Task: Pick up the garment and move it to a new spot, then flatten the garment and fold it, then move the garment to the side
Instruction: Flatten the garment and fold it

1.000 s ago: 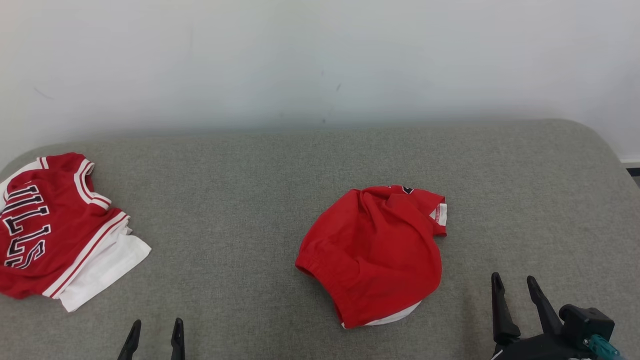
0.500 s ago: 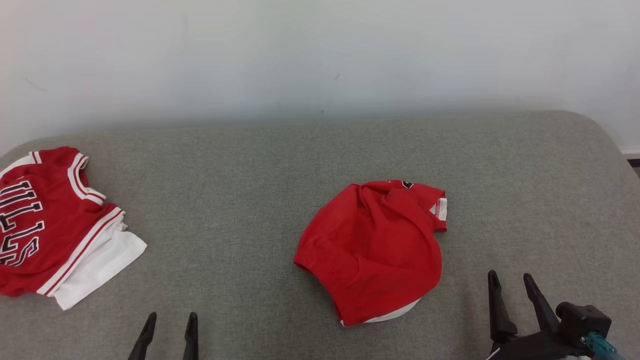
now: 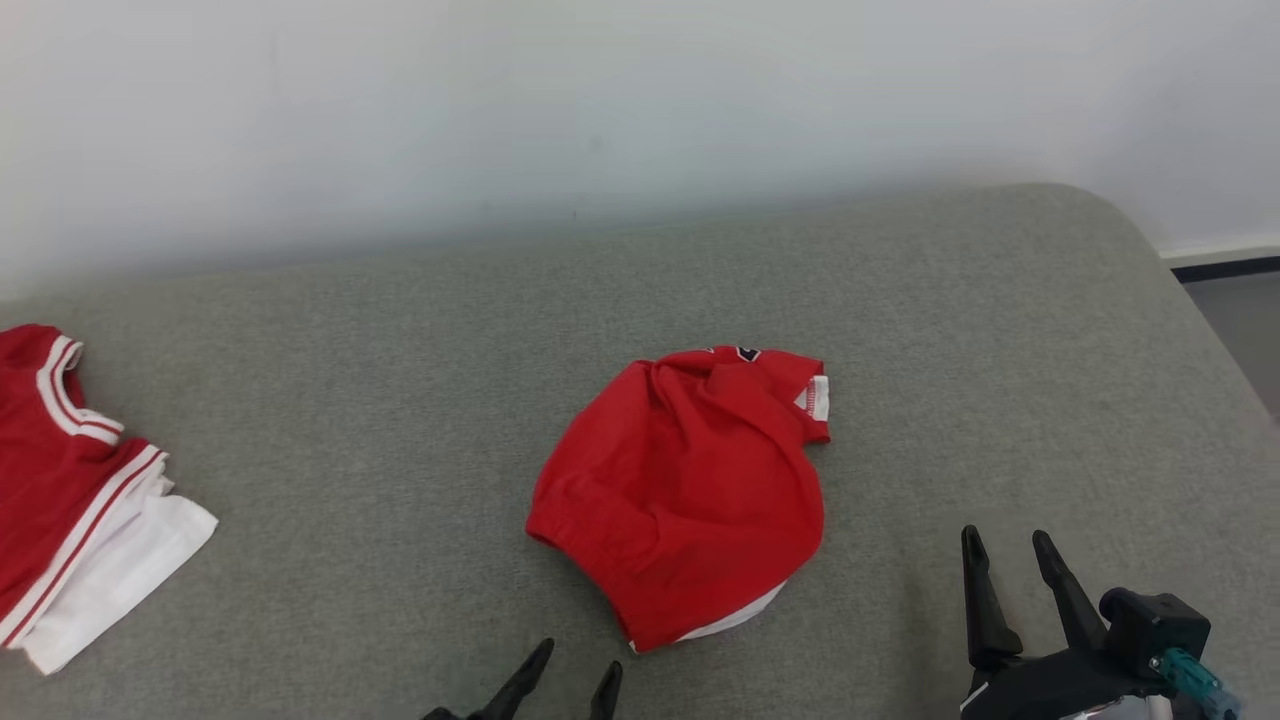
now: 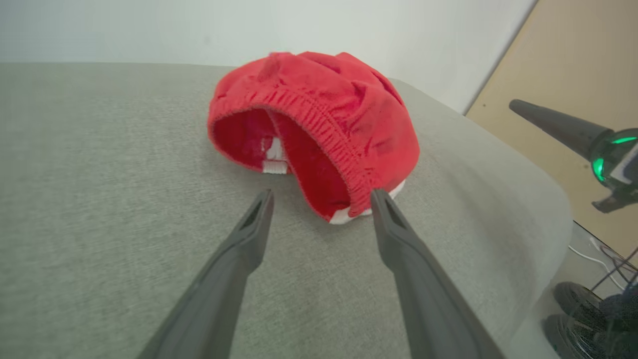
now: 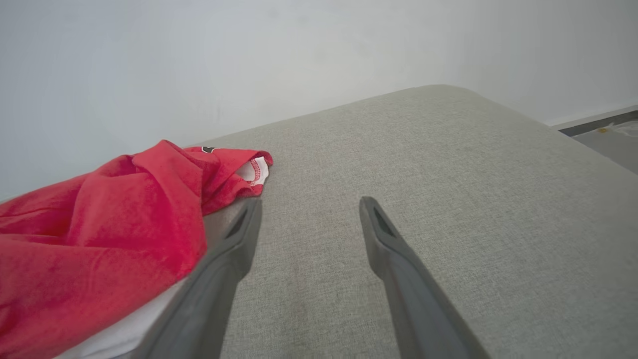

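The garment [image 3: 685, 500] is a crumpled red piece with an elastic hem and a white lining edge, lying in the middle of the grey cushion [image 3: 380, 400]. My left gripper [image 3: 580, 657] is open just in front of its near hem. In the left wrist view the hem opening of the garment [image 4: 324, 99] gapes right ahead of the left gripper [image 4: 323, 193]. My right gripper [image 3: 1004, 536] stands open to the right of the garment, apart from it. In the right wrist view the garment [image 5: 99, 224] lies beside the left finger of the right gripper [image 5: 309, 201].
A second red and white jersey [image 3: 60, 500] lies at the cushion's far left. A white wall [image 3: 600, 100] stands behind. The cushion's rounded right edge drops to the floor [image 3: 1240, 320]. Bare grey fabric surrounds the garment.
The camera has turned right, so everything has slid left. My left gripper has moved right, up to the garment's near hem. Both grippers stay open.
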{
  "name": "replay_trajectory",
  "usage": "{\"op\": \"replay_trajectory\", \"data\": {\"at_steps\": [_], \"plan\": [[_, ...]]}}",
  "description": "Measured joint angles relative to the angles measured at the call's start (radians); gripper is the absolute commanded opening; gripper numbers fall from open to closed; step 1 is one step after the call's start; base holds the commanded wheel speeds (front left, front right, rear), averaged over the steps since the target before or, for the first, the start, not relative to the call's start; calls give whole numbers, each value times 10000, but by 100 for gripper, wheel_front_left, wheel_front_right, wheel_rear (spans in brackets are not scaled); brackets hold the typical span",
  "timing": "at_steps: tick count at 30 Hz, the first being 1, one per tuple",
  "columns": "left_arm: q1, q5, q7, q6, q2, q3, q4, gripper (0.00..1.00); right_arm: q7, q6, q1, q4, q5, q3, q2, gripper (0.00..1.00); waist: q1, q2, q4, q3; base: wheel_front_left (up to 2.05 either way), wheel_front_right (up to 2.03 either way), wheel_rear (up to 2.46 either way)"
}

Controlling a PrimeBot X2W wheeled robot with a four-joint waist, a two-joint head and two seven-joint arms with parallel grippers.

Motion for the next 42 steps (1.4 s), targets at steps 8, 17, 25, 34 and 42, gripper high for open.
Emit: {"op": "replay_trajectory", "data": {"at_steps": [8,17,25,34,42], "plan": [[-1062,-307,0,0,98,-899,1396,100,-42,0,-165,-31,65,15,0,100,0,0,-982,239,0,0,0],[-1527,-301,0,0,119,-1053,2255,67,-178,0,-169,171,161,35,-2,100,0,0,-1906,493,0,0,0],[-1834,-245,0,0,40,-1248,1693,0,-362,0,-283,487,234,130,2,100,0,0,-1762,610,0,0,0],[-4228,-690,184,0,364,-3434,-343,0,-412,2,-432,700,244,349,0,100,0,0,-1330,454,0,0,0],[-7329,-1584,272,-2,-96,-4257,-1260,0,-366,0,-435,648,374,612,2,100,-1,0,-1432,207,0,0,0]]}}
